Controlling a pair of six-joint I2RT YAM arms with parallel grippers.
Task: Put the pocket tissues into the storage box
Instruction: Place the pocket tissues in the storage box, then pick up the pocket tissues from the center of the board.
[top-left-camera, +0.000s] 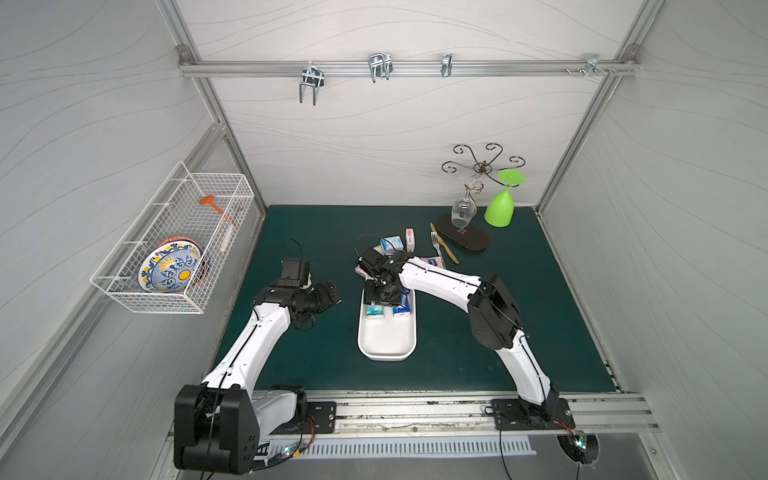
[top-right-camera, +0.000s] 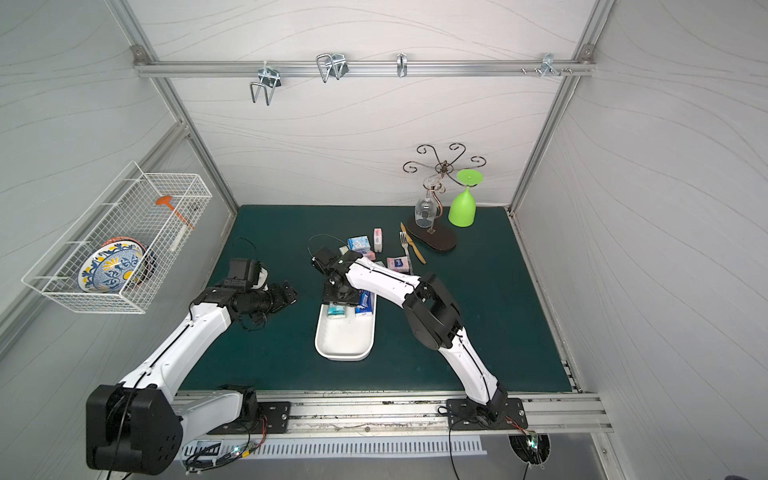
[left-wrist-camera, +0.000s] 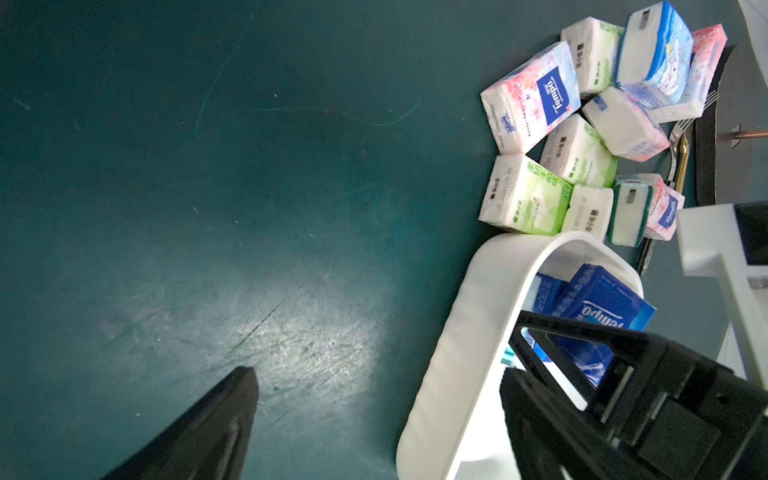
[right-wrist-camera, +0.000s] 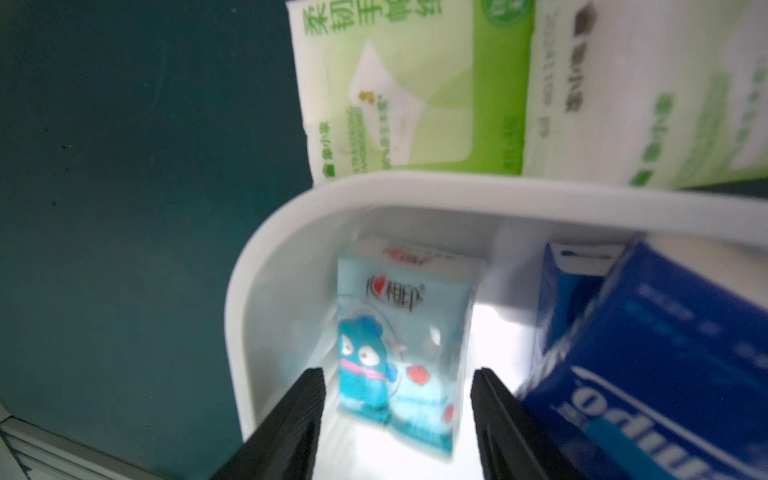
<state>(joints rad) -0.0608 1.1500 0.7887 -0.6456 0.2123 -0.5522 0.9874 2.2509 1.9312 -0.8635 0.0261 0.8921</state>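
R gripper (right-wrist-camera: 399, 376) hangs over the far end of the storage box (top-left-camera: 386, 354), pointing down into it. Its jaws are parted w/ a light blue cartoon pack (right-wrist-camera: 399, 328) btwn them. That pack stands on the box floor close to the end wall; a thin gap shows on one side of it, the other side is too blurred to tell if the finger touches. Beside it in the box are dark blue Tempo packs (right-wrist-camera: 665, 353), one leaning on another (at least two, exact count unclear), at the same far end. In both top views the R arm covers most of that end, w/ just the edges of the light blue pack and the dark blue ones showing. L gripper (left-wrist-camera: 382, 353) sits low over the green mat (top-left-camera: 498, 332) on the box's left side, jaws wide apart, only mat and the box's side wall seen btwn them. The rest of the pocket tissues (left-wrist-camera: 577, 149) are in a loose heap on the mat just beyond the box's far rim. A light green pack (left-wrist-camera: 523, 195) lies right up against the rim; a pink Tempo pack (left-wrist-camera: 532, 95) and a blue-white pack (left-wrist-camera: 656, 50) are further back, some flat, some on edge. A fork (top-left-camera: 436, 243) and a knife (top-left-camera: 448, 249) lie next to the heap, by the dark base of a glass rack (top-left-camera: 467, 240) w/ a clear glass (top-left-camera: 462, 210) and a green glass (top-left-camera: 500, 208), both bowl-down.
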